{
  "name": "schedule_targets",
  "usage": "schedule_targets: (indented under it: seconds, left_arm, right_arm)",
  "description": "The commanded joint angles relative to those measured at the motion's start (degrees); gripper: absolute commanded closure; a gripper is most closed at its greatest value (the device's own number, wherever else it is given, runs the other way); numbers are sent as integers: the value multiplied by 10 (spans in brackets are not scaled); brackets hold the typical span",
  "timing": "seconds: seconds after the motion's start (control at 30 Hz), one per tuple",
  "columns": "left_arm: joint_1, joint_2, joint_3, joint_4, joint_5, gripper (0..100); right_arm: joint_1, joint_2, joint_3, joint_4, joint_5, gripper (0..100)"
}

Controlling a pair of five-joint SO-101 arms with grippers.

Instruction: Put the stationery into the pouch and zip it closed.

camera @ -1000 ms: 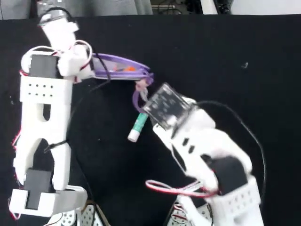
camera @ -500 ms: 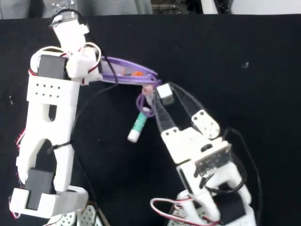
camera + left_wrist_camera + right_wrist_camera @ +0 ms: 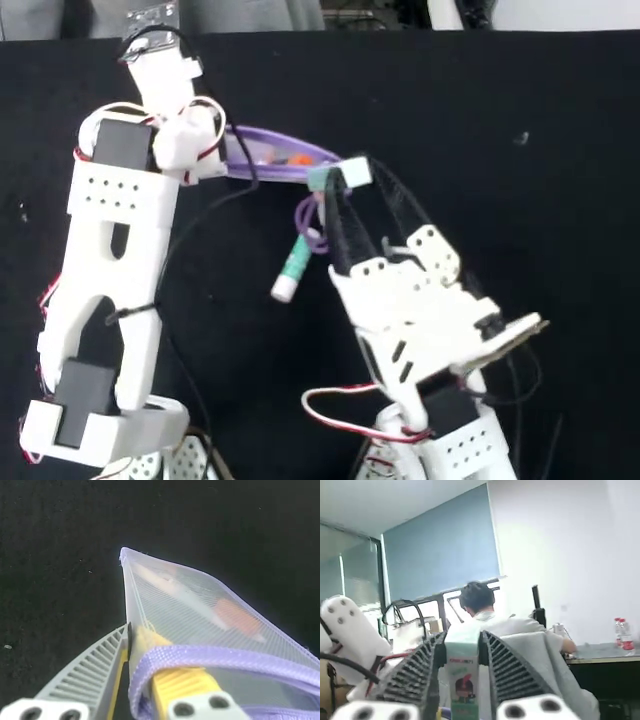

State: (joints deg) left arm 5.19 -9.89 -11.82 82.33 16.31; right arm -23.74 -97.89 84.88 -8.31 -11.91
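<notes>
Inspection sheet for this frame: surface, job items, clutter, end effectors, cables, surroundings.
Surface: black table.
Job's things: purple pouch holds an orange item; glue stick lies on the table; small green block is gripped.
Clutter: nothing seen.
End effectors: left end effector shut on the pouch; right end effector shut on the block, by the pouch's end.
Cables: black cable beside the left arm; red-white loop at the right arm's base.
Surroundings: window blind, bottles.

On the left: stretched far forward, white plastic links almost in line, wrist turned sideways, left gripper (image 3: 132, 635) pinched tight on the end of a translucent purple-edged mesh pouch (image 3: 200, 605). On the right: elbow folded, wrist levelled outward, right gripper (image 3: 463, 642) with dark ribbed fingers (image 3: 507, 672) closed around a small mint-and-white block (image 3: 464, 680).
</notes>
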Motion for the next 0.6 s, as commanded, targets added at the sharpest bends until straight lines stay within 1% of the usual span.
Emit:
schedule_targets:
  seconds: [0.0,0.13,0.23,0.4,0.57]
  left_arm:
    - [7,-4,-7,-16,7,971]
    - [7,-4,-7,-15,7,971]
    - [7,-4,-7,-12,7,971]
    - [7,-4,-7,-11,7,971]
    - [3,-4,-6,-11,7,971]
  right_arm:
    - [-28,7,-4,-23,-11,988]
    - [-54,72,-6,-87,-11,988]
    - [-55,151,-16,-141,-11,988]
    - [-51,298,-75,-193,-11,988]
    - [-49,393,-96,-254,-11,988]
